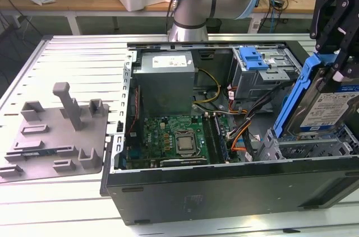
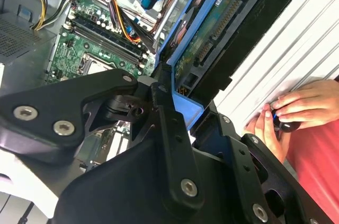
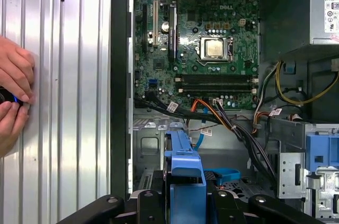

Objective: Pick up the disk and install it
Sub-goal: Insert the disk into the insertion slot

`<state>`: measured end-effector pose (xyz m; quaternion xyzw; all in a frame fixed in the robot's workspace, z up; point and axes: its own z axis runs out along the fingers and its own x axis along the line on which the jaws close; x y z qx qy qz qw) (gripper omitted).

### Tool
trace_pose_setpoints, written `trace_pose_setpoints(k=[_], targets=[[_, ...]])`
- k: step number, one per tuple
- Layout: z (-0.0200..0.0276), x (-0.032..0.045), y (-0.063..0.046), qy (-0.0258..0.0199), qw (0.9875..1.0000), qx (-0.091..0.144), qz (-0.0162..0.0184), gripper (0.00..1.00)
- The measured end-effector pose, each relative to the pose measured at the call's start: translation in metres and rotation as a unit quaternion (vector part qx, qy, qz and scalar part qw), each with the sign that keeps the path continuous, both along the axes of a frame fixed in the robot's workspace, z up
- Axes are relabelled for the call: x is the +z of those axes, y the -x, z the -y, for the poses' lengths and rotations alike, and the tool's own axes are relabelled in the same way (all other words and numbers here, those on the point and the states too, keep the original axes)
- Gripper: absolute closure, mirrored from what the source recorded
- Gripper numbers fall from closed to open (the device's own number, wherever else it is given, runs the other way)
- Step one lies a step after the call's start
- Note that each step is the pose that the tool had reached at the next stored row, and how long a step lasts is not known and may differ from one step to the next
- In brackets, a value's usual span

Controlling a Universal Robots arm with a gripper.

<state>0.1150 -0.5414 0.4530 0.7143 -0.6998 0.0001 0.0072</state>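
Disk point(image 1: 328, 111) stands tilted on edge over the drive bay point(image 1: 314, 147) of the open case point(image 1: 224, 189), at the exterior view's right. My pincer point(image 1: 338, 60) is closed on its blue frame point(image 1: 291, 97).

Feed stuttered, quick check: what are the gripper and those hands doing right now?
Gripper: shut on the disk, held on edge over the case.
Person's hands: closed around a small dark item, unidentifiable.
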Motion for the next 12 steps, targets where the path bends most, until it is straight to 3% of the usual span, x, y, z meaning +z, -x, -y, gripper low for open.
trace_pose_setpoints(k=[12], targets=[[-0.0006,-0.0009,-0.002,-0.0001,1.0,0.0,-0.0024,0.63]])
